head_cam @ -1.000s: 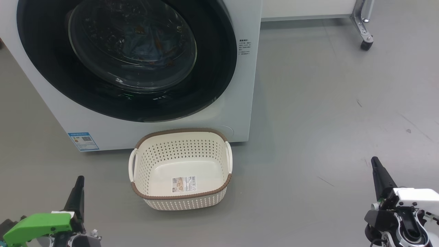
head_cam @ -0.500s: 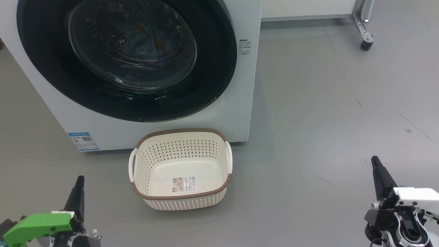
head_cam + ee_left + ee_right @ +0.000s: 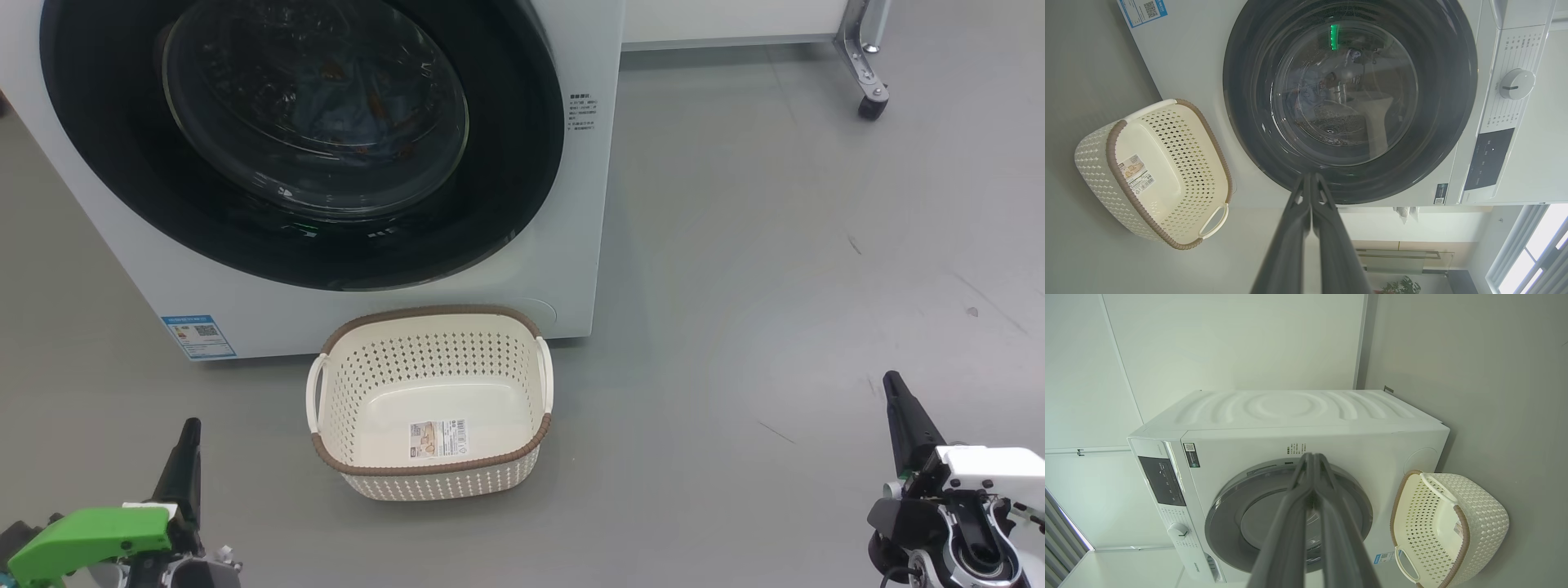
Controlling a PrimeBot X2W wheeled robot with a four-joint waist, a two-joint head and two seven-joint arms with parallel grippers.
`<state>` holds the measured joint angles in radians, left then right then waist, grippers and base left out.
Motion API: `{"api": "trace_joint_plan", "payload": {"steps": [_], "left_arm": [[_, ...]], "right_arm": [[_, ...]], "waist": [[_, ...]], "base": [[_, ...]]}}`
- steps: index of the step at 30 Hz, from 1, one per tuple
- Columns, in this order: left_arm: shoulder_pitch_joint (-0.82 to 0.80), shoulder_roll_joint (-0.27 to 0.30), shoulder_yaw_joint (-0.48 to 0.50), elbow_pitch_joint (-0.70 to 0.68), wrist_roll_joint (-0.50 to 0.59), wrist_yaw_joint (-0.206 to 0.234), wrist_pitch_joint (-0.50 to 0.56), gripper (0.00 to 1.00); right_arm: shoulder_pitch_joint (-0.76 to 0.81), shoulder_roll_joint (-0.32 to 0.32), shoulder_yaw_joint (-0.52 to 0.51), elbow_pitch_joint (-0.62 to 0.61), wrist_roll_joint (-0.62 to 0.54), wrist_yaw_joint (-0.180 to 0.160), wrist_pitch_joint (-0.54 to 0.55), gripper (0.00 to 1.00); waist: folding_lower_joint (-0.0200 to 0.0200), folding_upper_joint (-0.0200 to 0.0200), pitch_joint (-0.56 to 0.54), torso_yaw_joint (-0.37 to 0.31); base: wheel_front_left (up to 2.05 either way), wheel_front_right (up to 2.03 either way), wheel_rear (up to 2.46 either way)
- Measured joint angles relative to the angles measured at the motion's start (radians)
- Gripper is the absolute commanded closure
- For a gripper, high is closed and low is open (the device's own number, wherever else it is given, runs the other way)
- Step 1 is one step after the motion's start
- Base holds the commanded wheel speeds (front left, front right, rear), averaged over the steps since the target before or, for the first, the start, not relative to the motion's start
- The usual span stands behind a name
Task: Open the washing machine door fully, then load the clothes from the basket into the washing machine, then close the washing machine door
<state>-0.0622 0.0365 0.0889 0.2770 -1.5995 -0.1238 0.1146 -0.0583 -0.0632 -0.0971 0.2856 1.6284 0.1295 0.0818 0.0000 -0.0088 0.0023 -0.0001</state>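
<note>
The washing machine [image 3: 563,269], white, stands on a smooth grey floor [image 3: 775,245] w/ faint scuffs. Its glossy black door [image 3: 506,163] is shut, and the clothes [image 3: 343,98], light blue w/ orange marks, show thru the glass. The basket [image 3: 433,482] sits just in front of the machine, sticker showing on its base. In front of the machine, well apart from it, the left gripper [image 3: 192,425] and right gripper [image 3: 891,380] hang w/ fingers pressed together, holding nothing. White wall panels [image 3: 1229,343] rise behind the machine; a castered metal leg [image 3: 867,82] stands off to its side.
</note>
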Motion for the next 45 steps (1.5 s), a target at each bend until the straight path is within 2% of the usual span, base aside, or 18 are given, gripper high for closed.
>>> {"api": "trace_joint_plan", "payload": {"steps": [45], "left_arm": [[0.000, 0.000, -0.001, -0.001, 0.000, 0.000, 0.000, 1.00]], "right_arm": [[0.000, 0.001, -0.003, -0.001, 0.000, 0.000, 0.000, 1.00]], "waist": [[0.0000, 0.0000, 0.000, 0.000]], "base": [[0.00, 0.00, 0.00]]}}
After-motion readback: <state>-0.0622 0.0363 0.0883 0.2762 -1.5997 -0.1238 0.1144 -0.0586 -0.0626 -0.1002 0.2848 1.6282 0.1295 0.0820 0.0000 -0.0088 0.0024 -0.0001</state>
